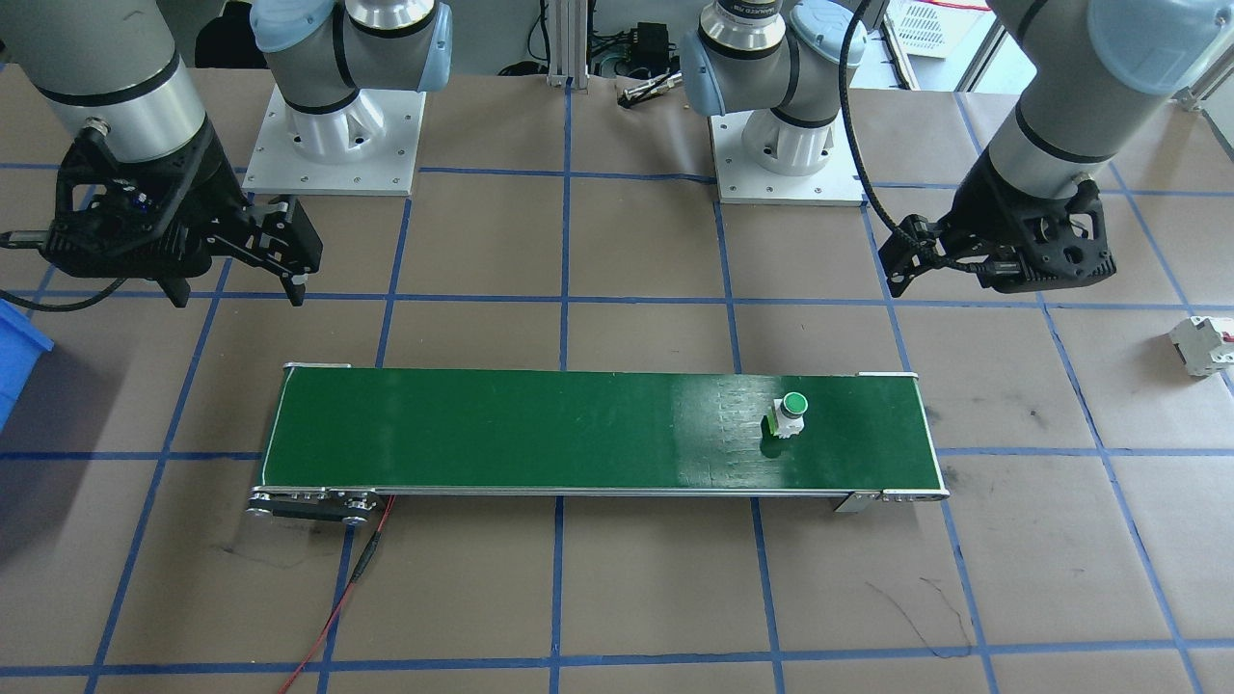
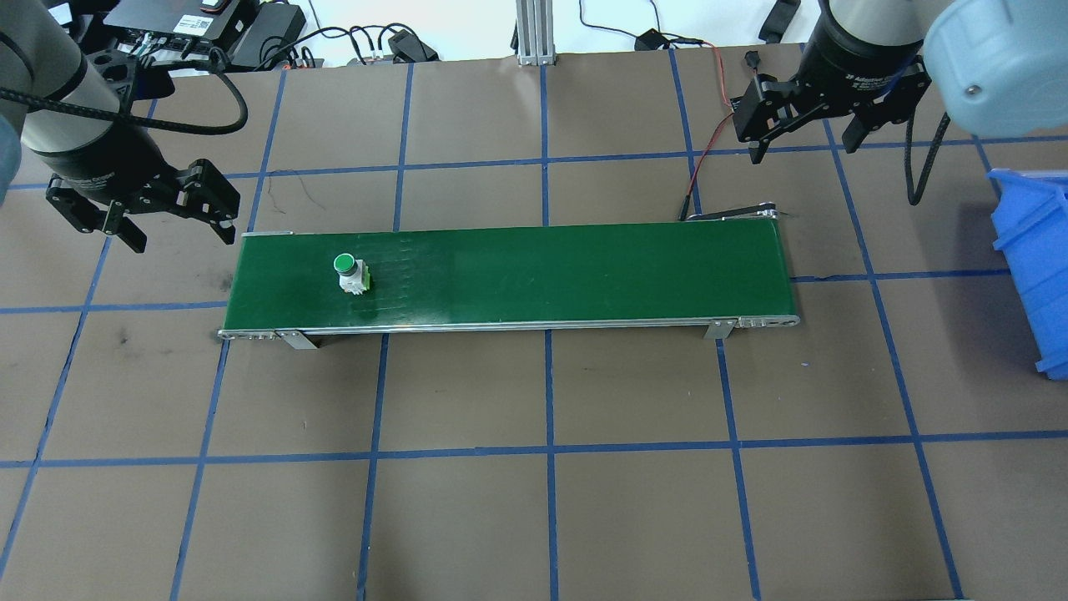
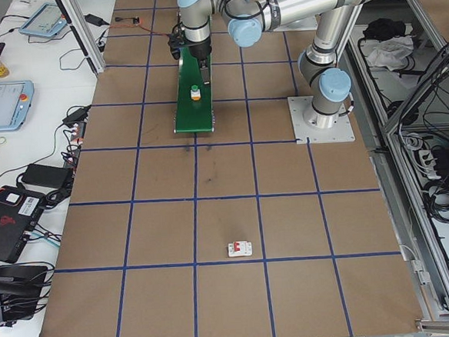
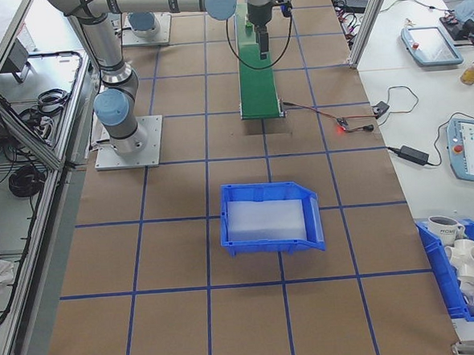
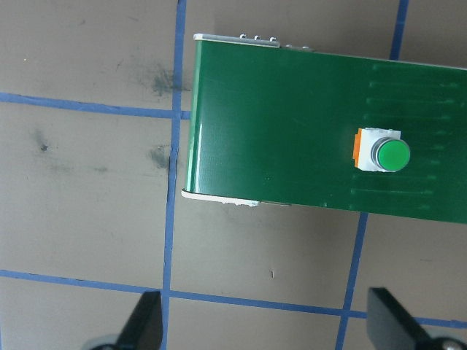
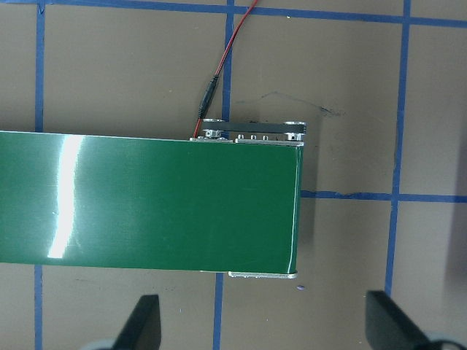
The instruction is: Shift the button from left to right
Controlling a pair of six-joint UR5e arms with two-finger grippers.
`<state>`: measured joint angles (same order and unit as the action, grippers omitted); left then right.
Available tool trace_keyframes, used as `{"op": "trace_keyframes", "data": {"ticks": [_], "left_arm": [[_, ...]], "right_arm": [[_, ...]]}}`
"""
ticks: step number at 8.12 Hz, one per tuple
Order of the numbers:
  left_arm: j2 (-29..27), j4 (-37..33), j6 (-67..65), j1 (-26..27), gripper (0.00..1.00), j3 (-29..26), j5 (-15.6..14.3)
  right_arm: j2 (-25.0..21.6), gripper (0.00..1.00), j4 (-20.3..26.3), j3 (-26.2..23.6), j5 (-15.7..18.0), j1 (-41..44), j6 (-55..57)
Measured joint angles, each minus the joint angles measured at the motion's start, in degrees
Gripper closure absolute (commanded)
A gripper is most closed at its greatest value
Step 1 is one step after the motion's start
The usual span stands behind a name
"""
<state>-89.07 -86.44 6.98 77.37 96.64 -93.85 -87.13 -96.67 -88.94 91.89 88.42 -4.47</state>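
The button has a round green cap on a white body and stands upright on the green conveyor belt, near the belt's end on my left side. The left wrist view shows the button from above, beyond my fingers. My left gripper hangs open and empty just off that end, above the table. My right gripper hangs open and empty beyond the belt's other end, where the belt surface is bare.
A blue bin sits on the table at my right. A white breaker with a red mark lies far off on my left. A red wire runs from the belt's right-end motor.
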Motion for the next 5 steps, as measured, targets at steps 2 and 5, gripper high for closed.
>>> {"op": "trace_keyframes", "data": {"ticks": [2,5], "left_arm": [[2.27,-0.12,-3.00,2.81,0.00,-0.03,-0.20],[4.05,-0.14,-4.63,4.17,0.00,-0.03,0.20]], "right_arm": [[1.72,0.00,-0.20,-0.08,-1.12,0.06,0.05],[5.48,0.00,-2.87,-1.16,-4.59,0.12,0.21]]}}
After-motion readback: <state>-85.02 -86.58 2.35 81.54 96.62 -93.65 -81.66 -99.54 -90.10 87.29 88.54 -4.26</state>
